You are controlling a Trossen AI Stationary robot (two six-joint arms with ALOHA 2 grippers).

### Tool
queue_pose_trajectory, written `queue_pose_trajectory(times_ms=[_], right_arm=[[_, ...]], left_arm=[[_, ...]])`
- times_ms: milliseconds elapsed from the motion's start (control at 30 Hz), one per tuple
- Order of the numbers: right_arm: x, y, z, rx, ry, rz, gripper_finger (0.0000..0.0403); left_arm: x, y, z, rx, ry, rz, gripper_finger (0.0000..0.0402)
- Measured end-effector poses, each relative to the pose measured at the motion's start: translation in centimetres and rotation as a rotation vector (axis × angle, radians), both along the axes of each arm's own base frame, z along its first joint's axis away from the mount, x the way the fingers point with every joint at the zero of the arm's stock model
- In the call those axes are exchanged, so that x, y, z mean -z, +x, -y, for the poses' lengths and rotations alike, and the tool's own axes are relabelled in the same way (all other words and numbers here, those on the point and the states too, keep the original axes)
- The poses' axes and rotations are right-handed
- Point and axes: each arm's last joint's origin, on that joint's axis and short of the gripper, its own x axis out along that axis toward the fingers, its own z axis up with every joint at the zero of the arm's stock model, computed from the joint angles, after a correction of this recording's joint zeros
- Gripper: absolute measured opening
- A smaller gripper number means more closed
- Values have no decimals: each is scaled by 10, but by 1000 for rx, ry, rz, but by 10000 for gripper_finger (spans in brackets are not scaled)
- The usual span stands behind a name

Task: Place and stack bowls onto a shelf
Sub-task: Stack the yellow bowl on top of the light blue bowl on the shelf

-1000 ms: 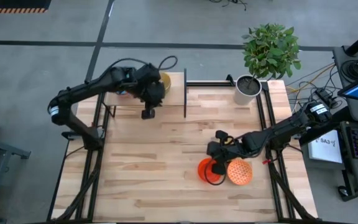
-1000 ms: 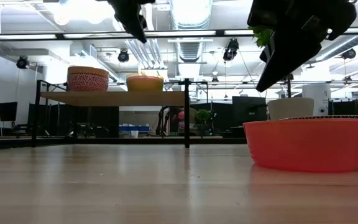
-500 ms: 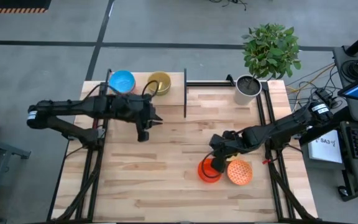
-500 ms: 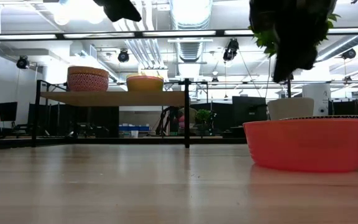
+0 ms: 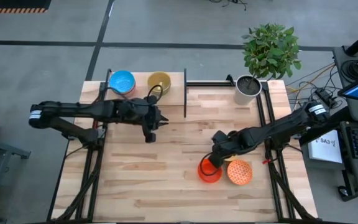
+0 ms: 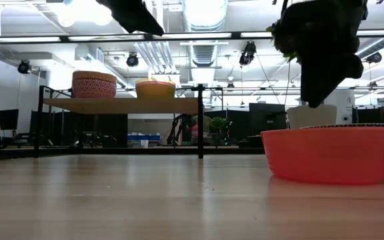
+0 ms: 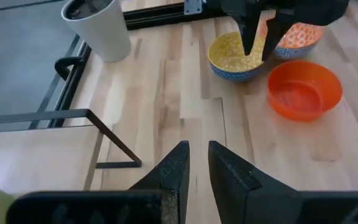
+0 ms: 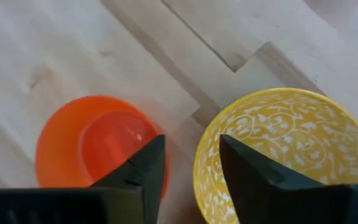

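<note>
The shelf (image 6: pixel 122 105) stands at the table's far left and carries a light blue bowl (image 5: pixel 122 81) and a yellow bowl (image 5: pixel 159 83). Three bowls rest on their bases at the near right: red-orange (image 8: pixel 92 149), speckled yellow (image 8: pixel 278 143) and speckled orange (image 5: pixel 240 172). My right gripper (image 8: pixel 191 168) hangs open over them, pointing down, one finger over the red-orange bowl and the other over the speckled yellow bowl's rim (image 7: pixel 253 53). My left gripper (image 7: pixel 199 163) hovers over bare table in front of the shelf, with only a narrow gap between its fingers and nothing in it.
A white plant pot (image 5: pixel 247 89) with a green plant stands at the table's far right corner. The shelf's black frame post (image 5: pixel 185 93) rises near the table's far middle. Bare tabletop (image 5: pixel 160 180) stretches across the near left.
My left gripper has drawn back from the shelf toward the table's middle and near edge, its arm now stretched low across the left side. My right gripper has tipped from a slant to pointing straight down above the bowls.
</note>
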Motion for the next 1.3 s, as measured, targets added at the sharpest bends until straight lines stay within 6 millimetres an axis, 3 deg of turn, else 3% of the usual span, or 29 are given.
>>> queue_pose_trajectory(times_ms=[167, 367, 767, 900, 1067, 1300], right_arm=[[14, 7, 3, 46, -10, -49, 161], [30, 15, 6, 62, -30, -107, 144], [46, 23, 10, 38, -72, -145, 21], [39, 24, 10, -2, -100, -94, 15], [22, 24, 10, -178, -144, 2, 14], [-16, 36, 3, -627, -251, 352, 13]], left_arm=[[0, 6, 0, 12, 18, -3, 41], [3, 8, 0, 15, 22, -14, 41], [3, 8, 0, 15, 22, -14, 41], [2, 9, 0, 15, 22, -6, 41], [0, 10, 0, 31, 12, 24, 41], [-2, 12, 3, 123, -44, 53, 66]])
